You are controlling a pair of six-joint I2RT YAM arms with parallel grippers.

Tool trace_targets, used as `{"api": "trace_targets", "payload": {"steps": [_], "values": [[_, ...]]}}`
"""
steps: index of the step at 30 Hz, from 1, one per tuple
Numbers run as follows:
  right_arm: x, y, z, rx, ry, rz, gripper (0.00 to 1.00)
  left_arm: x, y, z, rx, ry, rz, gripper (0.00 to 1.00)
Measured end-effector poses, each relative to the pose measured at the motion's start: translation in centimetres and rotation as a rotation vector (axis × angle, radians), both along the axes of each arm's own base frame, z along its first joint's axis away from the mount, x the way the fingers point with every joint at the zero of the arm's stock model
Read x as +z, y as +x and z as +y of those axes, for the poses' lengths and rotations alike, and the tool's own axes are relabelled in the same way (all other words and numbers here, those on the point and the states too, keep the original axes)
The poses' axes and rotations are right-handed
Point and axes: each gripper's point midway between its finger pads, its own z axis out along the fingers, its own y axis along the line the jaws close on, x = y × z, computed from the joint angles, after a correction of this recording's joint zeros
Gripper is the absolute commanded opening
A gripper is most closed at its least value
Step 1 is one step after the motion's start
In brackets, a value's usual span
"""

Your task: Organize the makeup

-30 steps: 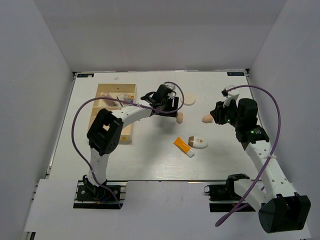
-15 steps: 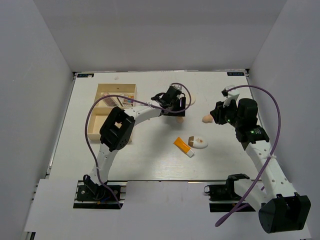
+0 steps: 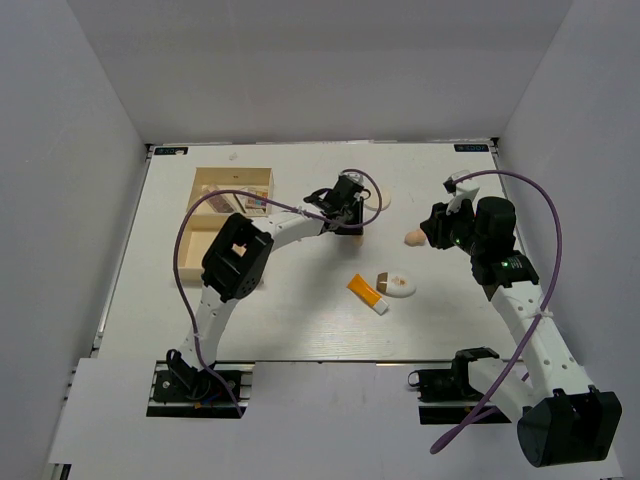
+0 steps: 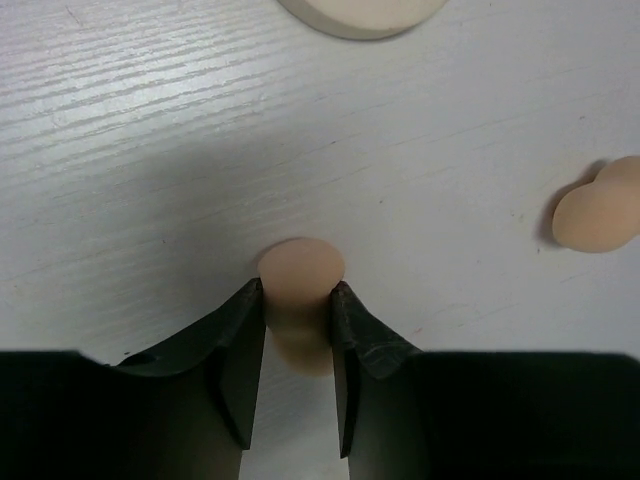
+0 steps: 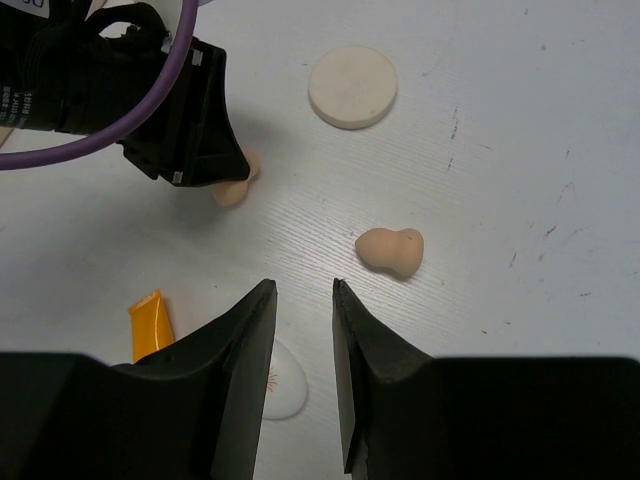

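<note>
A beige sponge (image 4: 300, 280) lies on the white table with my left gripper (image 4: 298, 320) shut on its narrow end. In the right wrist view that sponge (image 5: 236, 186) pokes out under the left gripper's black body (image 5: 170, 110). A second beige sponge (image 3: 412, 237) (image 5: 392, 250) lies just ahead of my right gripper (image 5: 300, 300), which is open with nothing between its fingers. The round white disc (image 3: 378, 200) (image 5: 352, 86) lies just beyond the left gripper (image 3: 350, 220). The orange tube (image 3: 366, 293) and the white oval item (image 3: 397, 285) lie together mid-table.
A pale wooden compartment box (image 3: 232, 178) stands at the back left with palettes (image 3: 250, 200) inside it. White walls close the table in on the left, back and right. Purple cables loop off both arms.
My left gripper moved a little right over the beige sponge and shut on it. The right arm and the other items have not moved.
</note>
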Motion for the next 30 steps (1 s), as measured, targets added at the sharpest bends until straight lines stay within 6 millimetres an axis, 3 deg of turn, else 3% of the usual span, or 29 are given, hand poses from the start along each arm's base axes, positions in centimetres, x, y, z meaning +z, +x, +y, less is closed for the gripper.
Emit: {"api": "trace_targets", "payload": {"steps": [3, 6, 8, 12, 15, 17, 21, 25, 27, 30], "values": [[0.0, 0.0, 0.0, 0.0, 0.001, 0.0, 0.35, 0.3, -0.5, 0.7, 0.002, 0.008, -0.009, 0.39], [0.1, 0.0, 0.1, 0.002, 0.003, -0.001, 0.35, 1.7, -1.4, 2.9, 0.015, 0.035, -0.019, 0.38], [0.2, -0.1, 0.1, 0.003, 0.006, -0.004, 0.35, 3.9, -1.3, 4.6, 0.035, 0.053, -0.053, 0.38], [0.4, -0.2, 0.1, 0.006, 0.009, -0.01, 0.36, 10.8, -0.2, 8.7, 0.105, 0.048, -0.172, 0.38], [0.4, -0.2, 0.2, 0.009, 0.01, -0.01, 0.35, 15.4, 0.5, 13.6, 0.204, 0.051, -0.26, 0.36], [0.4, -0.2, 0.2, 0.009, 0.013, -0.009, 0.35, 17.1, 0.9, 17.7, 0.293, 0.077, -0.298, 0.37], [0.5, -0.3, 0.3, 0.01, 0.018, -0.01, 0.35, 16.8, 1.6, 25.6, 0.462, 0.181, -0.3, 0.36], [0.9, -0.5, 0.3, 0.013, 0.022, -0.022, 0.36, 13.8, 1.2, 32.3, 0.586, 0.284, -0.23, 0.35], [1.1, -0.6, 0.3, 0.015, 0.026, -0.027, 0.35, 12.5, 0.5, 34.4, 0.621, 0.318, -0.187, 0.35], [1.1, -0.6, 0.4, 0.019, 0.028, -0.027, 0.36, 11.6, 0.0, 35.7, 0.644, 0.338, -0.158, 0.35]]}}
